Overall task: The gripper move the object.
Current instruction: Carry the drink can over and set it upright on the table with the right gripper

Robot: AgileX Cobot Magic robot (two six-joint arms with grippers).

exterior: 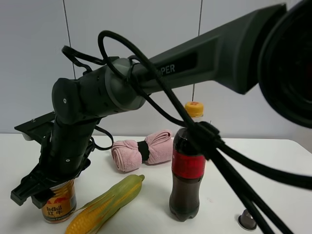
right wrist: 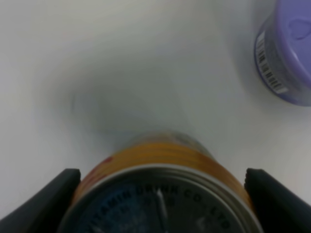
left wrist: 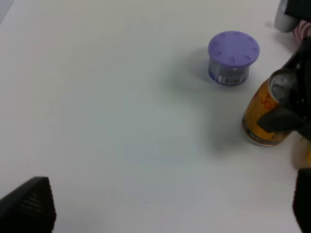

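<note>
The gold Red Bull can (exterior: 59, 204) stands on the white table at the front left. My right arm reaches across to it, and the right gripper (exterior: 41, 187) sits over the can's top. In the right wrist view the two black fingers press against either side of the can (right wrist: 160, 165), with the right gripper (right wrist: 160, 204) shut on it. The left wrist view shows the can (left wrist: 262, 116) from a distance with the right gripper's black fingers on it. My left gripper (left wrist: 165, 213) is open and empty above bare table.
A purple-lidded round tub (left wrist: 233, 56) stands close beside the can and also shows in the right wrist view (right wrist: 289, 53). A corn cob (exterior: 105, 204), a rolled pink towel (exterior: 141, 148), a cola bottle (exterior: 187, 165) and a small dark capsule (exterior: 247, 220) lie to the right.
</note>
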